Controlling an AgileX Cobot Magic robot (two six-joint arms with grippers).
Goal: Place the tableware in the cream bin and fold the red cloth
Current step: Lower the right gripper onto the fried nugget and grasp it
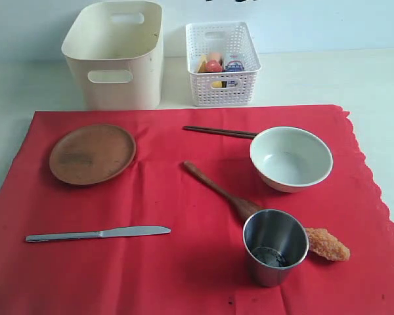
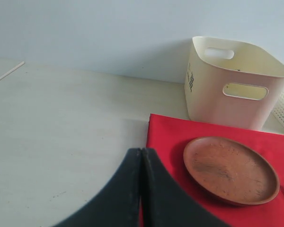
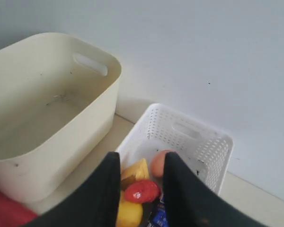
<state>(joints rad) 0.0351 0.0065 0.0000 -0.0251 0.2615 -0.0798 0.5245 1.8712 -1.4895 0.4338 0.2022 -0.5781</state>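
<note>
The red cloth (image 1: 184, 275) lies spread flat with its scalloped edge on the right. On it are a brown plate (image 1: 92, 153), dark chopsticks (image 1: 220, 132), a white bowl (image 1: 291, 158), a wooden spoon (image 1: 217, 189), a steel cup (image 1: 274, 246) and a steel knife (image 1: 98, 233). The cream bin (image 1: 125, 92) stands empty behind the cloth. Only the tips of my right gripper show in the exterior view, at the top edge. My left gripper (image 2: 141, 151) is shut and empty, over the cloth's edge (image 2: 165, 137), short of the plate (image 2: 230, 169). My right gripper (image 3: 142, 159) is open above the white basket (image 3: 199, 137), holding nothing.
The white lattice basket (image 1: 222, 63) next to the cream bin (image 3: 85, 127) holds an egg (image 3: 158, 163), cheese, a red round item and other food. A brown fried piece of food (image 1: 328, 244) lies on the cloth beside the cup. A pale wall runs behind both bins.
</note>
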